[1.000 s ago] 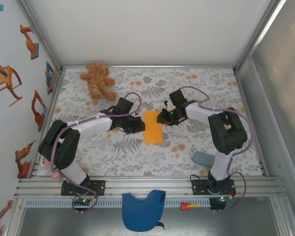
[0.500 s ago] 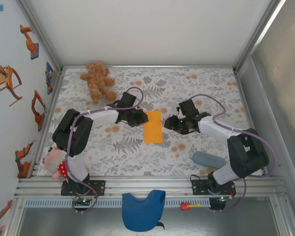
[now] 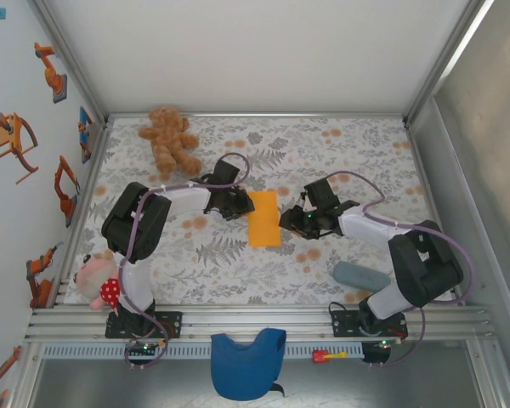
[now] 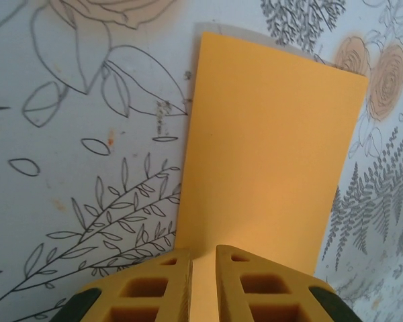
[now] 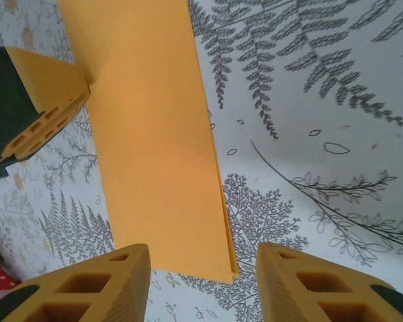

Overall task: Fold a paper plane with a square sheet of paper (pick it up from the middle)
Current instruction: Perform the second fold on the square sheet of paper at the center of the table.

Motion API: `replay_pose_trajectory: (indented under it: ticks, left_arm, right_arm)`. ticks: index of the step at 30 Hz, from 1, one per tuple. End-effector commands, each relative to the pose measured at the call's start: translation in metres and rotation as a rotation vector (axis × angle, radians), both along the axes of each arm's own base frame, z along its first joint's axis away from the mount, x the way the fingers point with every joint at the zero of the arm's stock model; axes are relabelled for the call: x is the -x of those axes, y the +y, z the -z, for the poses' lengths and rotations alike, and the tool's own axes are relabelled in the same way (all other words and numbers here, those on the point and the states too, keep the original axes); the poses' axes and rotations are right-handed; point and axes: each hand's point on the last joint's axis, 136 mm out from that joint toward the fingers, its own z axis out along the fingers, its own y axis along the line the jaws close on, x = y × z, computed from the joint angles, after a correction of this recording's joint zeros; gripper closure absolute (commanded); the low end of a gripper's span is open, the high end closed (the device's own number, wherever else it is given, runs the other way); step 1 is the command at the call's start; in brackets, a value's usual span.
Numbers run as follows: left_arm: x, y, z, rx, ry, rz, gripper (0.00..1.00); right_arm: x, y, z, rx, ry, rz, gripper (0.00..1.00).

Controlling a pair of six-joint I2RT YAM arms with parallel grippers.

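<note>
Near the middle of the table [image 3: 365, 153], the left gripper [image 3: 240, 204] sets its almost-closed fingertips on the left edge of the square sheet of paper [image 3: 264, 219]; I cannot tell whether it pinches it. The sheet lies flat, already doubled into a long rectangle, so the halving fold looks done. At its right edge the right gripper [image 3: 291, 221] hangs with jaws spread. Next, I judge, one arm must pin the paper while the other lifts a corner. Half a second earlier the right gripper already stood close by; the paper has not shifted.
</note>
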Motion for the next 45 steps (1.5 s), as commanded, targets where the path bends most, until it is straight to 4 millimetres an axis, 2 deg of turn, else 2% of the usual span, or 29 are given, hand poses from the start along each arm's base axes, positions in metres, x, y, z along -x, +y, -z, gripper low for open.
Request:
replay_pose_trajectory:
  ticks: [1,8,16,22,28,35,45]
  left_arm:
    - [0.004,0.014,0.019,-0.079,0.078,-0.066,0.83]
    - [0.011,0.019,0.033,-0.102,0.139,-0.085,0.84]
    - [0.013,0.02,0.035,-0.105,0.15,-0.081,0.85]
    - [0.014,0.019,0.037,-0.101,0.156,-0.079,0.85]
    - [0.014,0.018,0.037,-0.095,0.159,-0.075,0.85]
    - [0.014,0.017,0.037,-0.094,0.155,-0.072,0.85]
    - [0.014,0.016,0.031,-0.083,0.145,-0.059,0.86]
  right_arm:
    - [0.007,0.006,0.007,-0.013,0.033,-0.001,0.56]
    - [0.017,0.015,0.021,-0.012,0.081,-0.027,0.59]
    - [0.022,0.016,0.031,0.003,0.107,-0.039,0.66]
    - [0.027,0.019,0.036,0.002,0.128,-0.057,0.66]
    - [0.029,0.022,0.032,-0.021,0.127,-0.074,0.68]
    - [0.021,0.026,0.019,-0.049,0.077,-0.066,0.73]
    - [0.017,0.023,0.019,-0.036,0.073,-0.031,0.85]
